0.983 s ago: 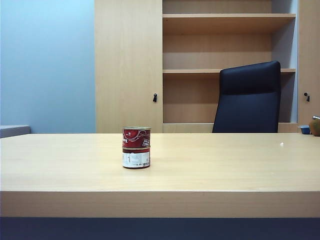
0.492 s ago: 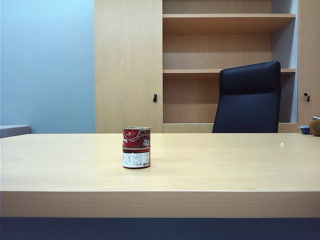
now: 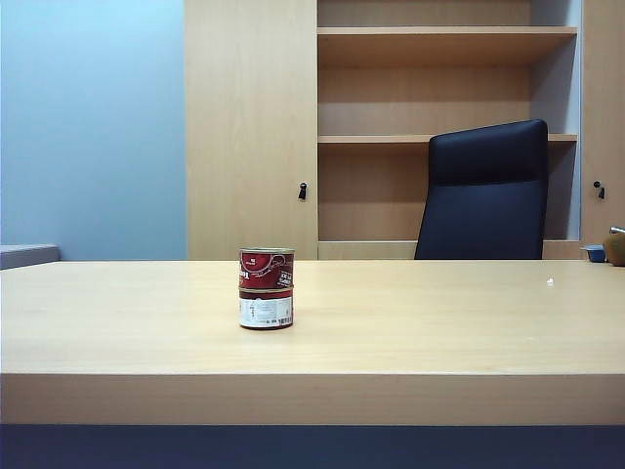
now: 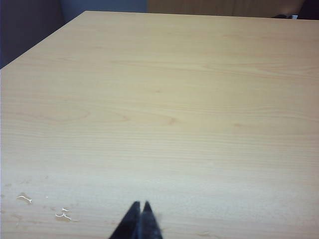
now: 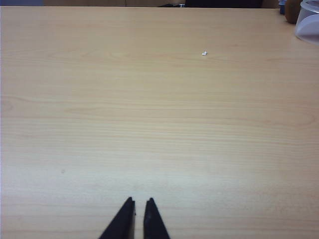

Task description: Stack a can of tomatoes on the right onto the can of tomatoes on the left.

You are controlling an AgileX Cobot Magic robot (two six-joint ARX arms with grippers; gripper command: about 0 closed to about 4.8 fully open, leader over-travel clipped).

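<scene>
Two cans of tomatoes stand stacked left of the table's middle in the exterior view. The upper can (image 3: 267, 269) is red and sits squarely on the lower can (image 3: 266, 310), which shows a white label. No arm shows in that view and nothing touches the stack. My left gripper (image 4: 140, 204) is shut, its tips together over bare wood. My right gripper (image 5: 139, 200) is shut too, with only a thin slit between its tips and nothing in it, also over bare wood. Neither wrist view shows the cans.
The light wooden table (image 3: 439, 322) reaches to a black office chair (image 3: 485, 191) and a shelf cabinet (image 3: 439, 88) behind. A clear plastic container (image 5: 308, 25) and a brown object (image 5: 291, 10) sit at the far right corner. A white speck (image 5: 204, 53) lies on the wood.
</scene>
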